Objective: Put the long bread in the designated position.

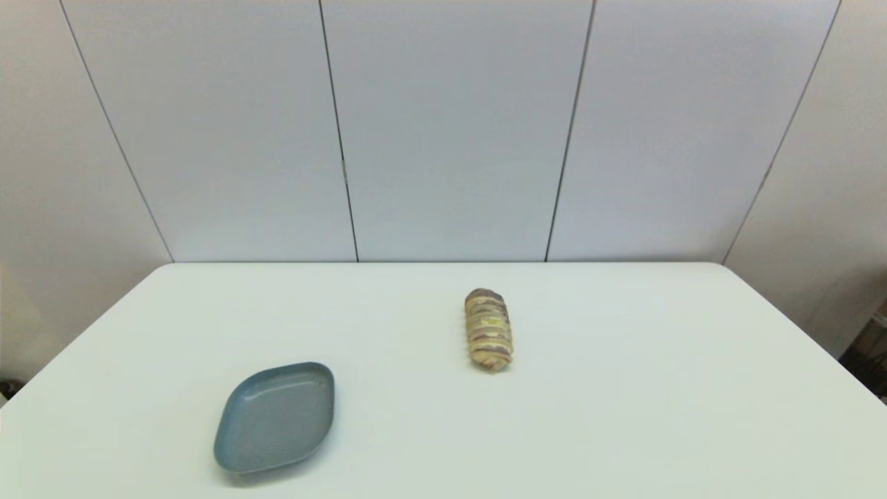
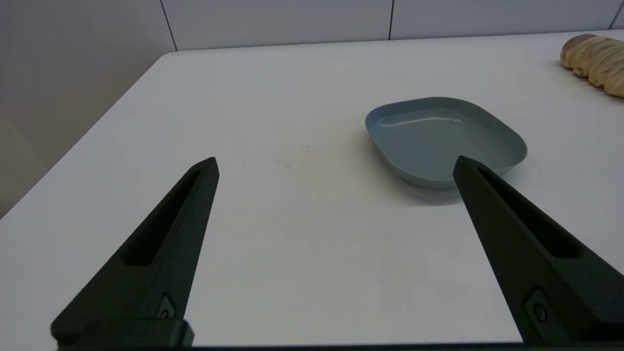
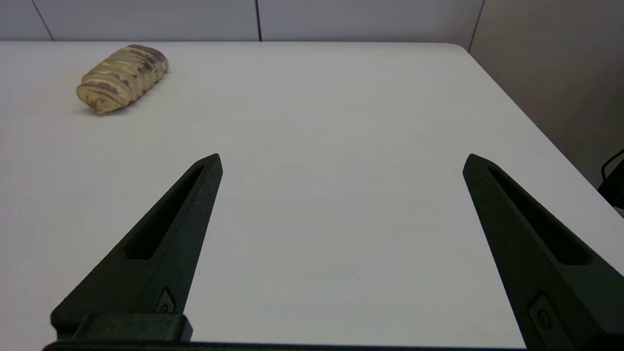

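Observation:
The long bread (image 1: 488, 328) lies on the white table a little right of centre, its length running from front to back. It is tan with brown-purple and pale yellow bands, and shows too in the right wrist view (image 3: 122, 78) and, cut by the frame edge, in the left wrist view (image 2: 597, 61). Neither arm appears in the head view. My left gripper (image 2: 336, 163) is open over bare table near the left front, with the blue-grey dish just beyond one finger. Held off to the right front, my right gripper (image 3: 343, 161) is open and empty, well short of the bread.
A blue-grey dish (image 1: 276, 416) sits empty at the front left of the table (image 1: 624, 416), also seen from the left wrist (image 2: 443, 139). Pale wall panels stand behind the table. The table's rounded back right corner lies far beyond the right gripper.

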Action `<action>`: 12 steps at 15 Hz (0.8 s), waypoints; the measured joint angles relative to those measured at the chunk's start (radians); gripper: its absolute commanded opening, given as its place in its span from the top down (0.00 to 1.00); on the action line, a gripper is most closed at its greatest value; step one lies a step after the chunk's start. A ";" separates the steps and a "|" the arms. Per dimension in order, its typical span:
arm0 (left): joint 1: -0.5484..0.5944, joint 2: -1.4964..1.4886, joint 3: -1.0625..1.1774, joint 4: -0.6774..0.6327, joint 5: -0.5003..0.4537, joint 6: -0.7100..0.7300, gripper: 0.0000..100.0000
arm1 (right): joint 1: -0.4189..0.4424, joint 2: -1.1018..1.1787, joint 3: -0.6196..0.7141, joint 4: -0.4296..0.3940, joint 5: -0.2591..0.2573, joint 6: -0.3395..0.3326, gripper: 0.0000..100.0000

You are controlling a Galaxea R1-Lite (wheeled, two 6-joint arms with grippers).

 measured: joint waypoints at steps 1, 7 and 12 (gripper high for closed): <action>0.000 0.000 0.000 0.001 0.000 0.006 0.00 | 0.000 0.000 0.000 0.000 0.000 0.000 0.00; 0.000 0.134 -0.167 -0.158 -0.063 0.005 0.00 | 0.000 0.000 0.000 0.000 0.000 0.000 0.00; -0.002 0.519 -0.557 -0.315 -0.281 -0.018 0.00 | 0.000 0.000 0.000 0.000 0.000 0.000 0.00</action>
